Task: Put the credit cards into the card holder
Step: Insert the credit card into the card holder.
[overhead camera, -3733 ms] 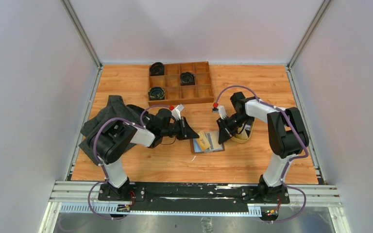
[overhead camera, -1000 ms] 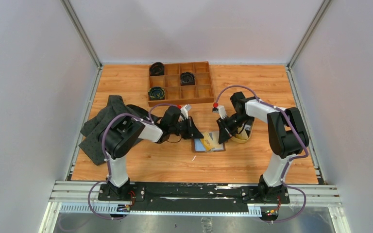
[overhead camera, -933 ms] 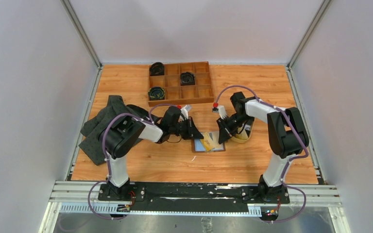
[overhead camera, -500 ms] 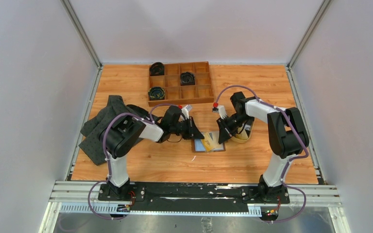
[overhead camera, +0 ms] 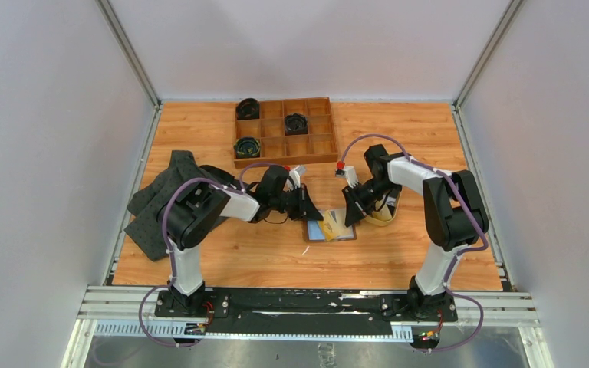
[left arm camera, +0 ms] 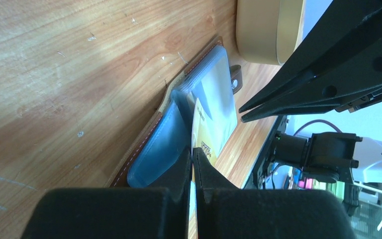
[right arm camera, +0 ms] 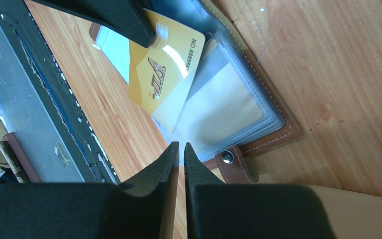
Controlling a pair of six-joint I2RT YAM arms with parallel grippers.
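Spanning the whole scene, the wooden table (overhead camera: 222, 261) carries a crumpled dark cloth (overhead camera: 153, 211) at its left edge. A brown compartment tray (overhead camera: 285, 162) sits at the back with black coiled items (overhead camera: 297, 123) in three of its cells. Both arms reach inward and meet near the middle.

The left gripper (overhead camera: 312, 215) comes in low from the left. The left wrist view shows its jaws pinched tight on one edge of the yellow-gold credit card (left arm camera: 214, 134). The right gripper (right arm camera: 179, 145) faces it from the other side, jaws drawn together to a thin slit. Whether a clear sleeve is caught between them cannot be told.

A tan oval dish (overhead camera: 383, 215) lies just beside the right gripper.

The card holder (right arm camera: 273, 124) lies open and flat on the table between the two grippers, its pale blue and clear sleeves fanned upward. The card slants across these sleeves with its far corner down among them, most of it still outside. The snap stud (right arm camera: 226, 158) on its small leather tab points toward the dish.
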